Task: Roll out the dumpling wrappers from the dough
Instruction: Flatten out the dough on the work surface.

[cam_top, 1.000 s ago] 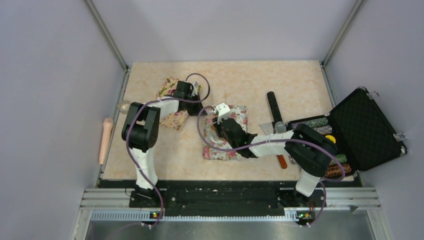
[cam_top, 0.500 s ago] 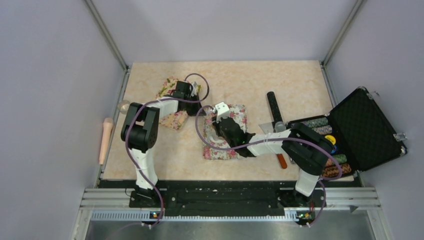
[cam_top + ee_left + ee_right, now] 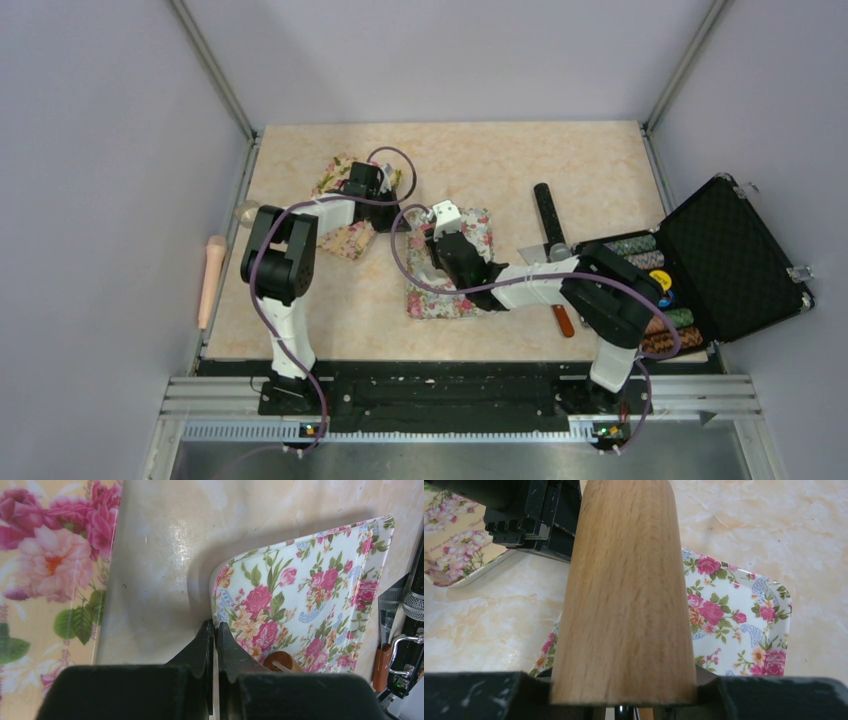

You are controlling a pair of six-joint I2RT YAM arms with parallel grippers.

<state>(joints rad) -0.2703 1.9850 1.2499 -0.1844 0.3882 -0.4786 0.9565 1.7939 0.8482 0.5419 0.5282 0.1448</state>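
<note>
Your worktop (image 3: 480,160) is a beige marbled slab. Two flowery trays sit flat on it. The middle floral tray (image 3: 432,303) is roughly square to you, and the back-left floral tray (image 3: 350,242) is turned at an angle, with bare slab between them. Right of the middle one there's a black rod (image 3: 546,210) pointing away from you, and nearer the front an orange-handled tool (image 3: 565,322), only partly in view. An open black case (image 3: 730,258) sits at the right edge with striped rolls inside. A wooden pin (image 3: 211,280) lies along the left rim, though I can't tell if it's actually on the slab.
</note>
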